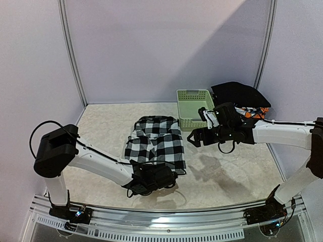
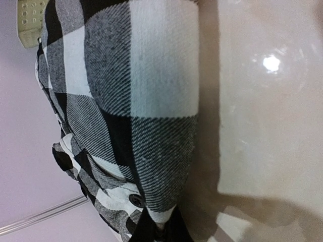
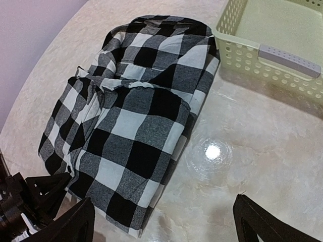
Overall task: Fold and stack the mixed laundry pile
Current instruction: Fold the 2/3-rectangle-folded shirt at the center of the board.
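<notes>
Now L tool (image 1: 171,175) pinches checked shirt (image 1: 155,143) hem, just beside basket (image 1: 184,123), not inside; R tool (image 1: 194,139) hangs wide open.

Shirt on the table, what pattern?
Black-and-white checks; the shirt shows best in the right wrist view.

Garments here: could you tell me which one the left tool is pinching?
The checked shirt, flat mid-table, hem in the left tool; the black cloth and printed pieces sit heaped beside the basket.
</notes>
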Controlling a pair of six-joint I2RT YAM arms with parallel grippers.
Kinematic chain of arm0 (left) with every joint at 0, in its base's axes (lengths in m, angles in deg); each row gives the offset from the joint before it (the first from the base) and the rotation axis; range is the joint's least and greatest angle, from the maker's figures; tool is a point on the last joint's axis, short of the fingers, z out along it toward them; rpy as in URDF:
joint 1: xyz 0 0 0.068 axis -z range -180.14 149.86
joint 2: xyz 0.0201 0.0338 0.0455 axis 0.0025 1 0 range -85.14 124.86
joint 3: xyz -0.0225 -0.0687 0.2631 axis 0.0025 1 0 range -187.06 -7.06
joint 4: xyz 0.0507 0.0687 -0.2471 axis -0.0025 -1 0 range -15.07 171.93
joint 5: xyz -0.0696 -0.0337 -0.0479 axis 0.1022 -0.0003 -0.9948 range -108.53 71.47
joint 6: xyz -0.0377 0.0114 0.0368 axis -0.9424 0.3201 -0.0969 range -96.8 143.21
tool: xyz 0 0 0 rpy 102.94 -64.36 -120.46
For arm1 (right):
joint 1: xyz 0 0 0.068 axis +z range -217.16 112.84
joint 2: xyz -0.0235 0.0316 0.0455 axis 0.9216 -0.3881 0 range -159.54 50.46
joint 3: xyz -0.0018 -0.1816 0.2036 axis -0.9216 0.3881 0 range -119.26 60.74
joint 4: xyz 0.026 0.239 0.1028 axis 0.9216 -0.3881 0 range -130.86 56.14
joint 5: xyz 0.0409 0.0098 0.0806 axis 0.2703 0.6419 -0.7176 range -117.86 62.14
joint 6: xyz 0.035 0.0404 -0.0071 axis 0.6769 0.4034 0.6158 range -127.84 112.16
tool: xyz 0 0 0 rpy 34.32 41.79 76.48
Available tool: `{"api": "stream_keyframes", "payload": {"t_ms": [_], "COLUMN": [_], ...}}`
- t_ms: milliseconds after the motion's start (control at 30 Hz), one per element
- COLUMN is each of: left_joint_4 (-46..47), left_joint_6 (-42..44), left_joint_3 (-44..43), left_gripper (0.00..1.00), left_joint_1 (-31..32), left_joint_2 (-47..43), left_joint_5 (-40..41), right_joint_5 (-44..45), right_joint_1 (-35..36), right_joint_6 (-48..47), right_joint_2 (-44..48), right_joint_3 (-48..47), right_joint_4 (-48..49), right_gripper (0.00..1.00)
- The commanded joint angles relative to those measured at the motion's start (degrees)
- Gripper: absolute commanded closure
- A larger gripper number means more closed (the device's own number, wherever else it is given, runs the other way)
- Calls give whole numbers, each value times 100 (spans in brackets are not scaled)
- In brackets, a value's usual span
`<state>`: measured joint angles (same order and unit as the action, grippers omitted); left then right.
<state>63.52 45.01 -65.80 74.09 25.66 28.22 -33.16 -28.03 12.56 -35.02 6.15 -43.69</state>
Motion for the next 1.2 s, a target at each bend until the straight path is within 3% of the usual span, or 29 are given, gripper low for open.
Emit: {"api": "stream_keyframes", "payload": {"t_ms": [0, 167, 500, 633, 933, 1167], "left_joint_4": [-715, -1575, -3077, -3438, -4006, -4221], "left_joint_6": [-335, -848, -1755, -1922, -2125, -2078], "left_joint_3": [-203, -384, -1023, -1263, -1715, -1932], "left_gripper": [100, 100, 100, 100, 100, 100], "left_joint_1": [341, 814, 1703, 1856, 2062, 2053], "left_joint_2": [-149, -533, -970, -1050, -1224, -1591], "left_joint_5": [-179, -406, -622, -673, -900, -767], "right_joint_5": [-502, -1059, -2088, -2289, -2674, -2834], "right_joint_1": [-39, -36, 347, 477, 1013, 1226], "right_joint_6": [-164, -168, -244, -248, -300, -252], "right_joint_2": [-160, -246, -599, -801, -1453, -1792], "right_joint_3": [-243, -329, -548, -584, -600, -387], "right_joint_4": [117, 233, 364, 427, 606, 853], "right_gripper": [5, 11, 37, 47, 81, 93]}}
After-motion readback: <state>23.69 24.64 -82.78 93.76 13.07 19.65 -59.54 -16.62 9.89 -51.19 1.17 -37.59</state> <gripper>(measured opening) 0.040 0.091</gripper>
